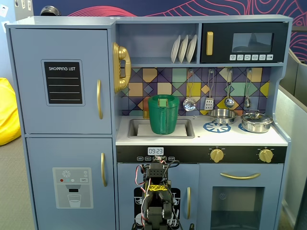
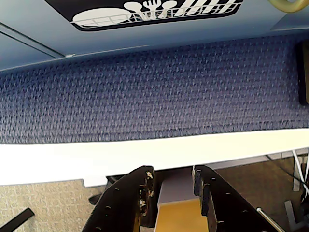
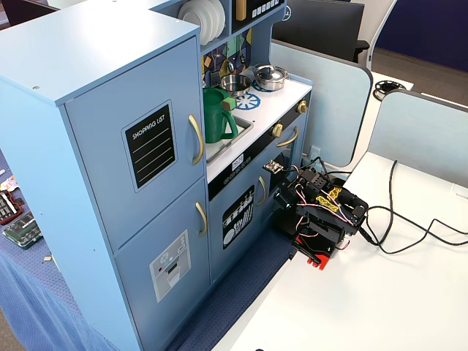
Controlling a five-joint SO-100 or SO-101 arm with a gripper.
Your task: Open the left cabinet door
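Observation:
The left cabinet door (image 1: 62,115) is light blue-grey with a black "SHOPPING LIST" panel and a vertical gold handle (image 1: 99,99). It is shut, flush with the cabinet, and also shows in the other fixed view (image 3: 110,183) with its handle (image 3: 196,139). My arm (image 1: 158,201) sits folded low in front of the lower middle door, well below and right of the handle; it also shows on the white table (image 3: 322,212). In the wrist view my gripper (image 2: 172,173) is open a little and empty.
A lower blue door with a water-dispenser panel (image 1: 72,187) sits under the left door. The small door with a dish graphic (image 2: 154,12) faces the gripper. A blue mat (image 2: 154,87) lies on the white table (image 3: 365,307). Cables (image 3: 395,227) trail right.

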